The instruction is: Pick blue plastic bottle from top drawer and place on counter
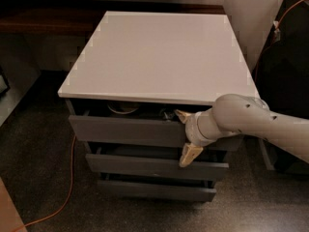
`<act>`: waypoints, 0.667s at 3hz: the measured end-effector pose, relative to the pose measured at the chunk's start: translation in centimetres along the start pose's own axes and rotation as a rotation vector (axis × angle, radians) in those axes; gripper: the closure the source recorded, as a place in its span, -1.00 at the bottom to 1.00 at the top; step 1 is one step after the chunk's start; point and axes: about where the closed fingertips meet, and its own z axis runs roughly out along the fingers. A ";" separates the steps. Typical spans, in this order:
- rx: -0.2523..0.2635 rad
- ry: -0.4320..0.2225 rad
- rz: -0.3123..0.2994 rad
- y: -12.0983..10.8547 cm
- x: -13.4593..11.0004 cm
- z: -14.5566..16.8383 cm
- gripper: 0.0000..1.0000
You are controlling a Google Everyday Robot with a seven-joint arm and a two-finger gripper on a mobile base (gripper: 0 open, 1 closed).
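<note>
The smooth, square white counter (159,52) caps the cabinet. Beneath it, the flat, matte dark grey top drawer (125,130) stands slightly out. A pale round rim (123,108) shows in its shadowed gap, but the blue plastic bottle cannot be made out there. The gripper (186,135) sits at the drawer front's right end, its tan wedge-shaped fingers (190,154) apart, one above the other.

cream claw (186,135) at dark grey top drawer (125,129), white counter (159,52), orange cable (72,177)
</note>
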 end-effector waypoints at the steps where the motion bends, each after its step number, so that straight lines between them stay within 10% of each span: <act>1: 0.010 0.003 0.021 -1.2 1.0 1.4 -0.78; 2: 0.001 0.005 0.041 -1.7 1.4 2.3 -0.45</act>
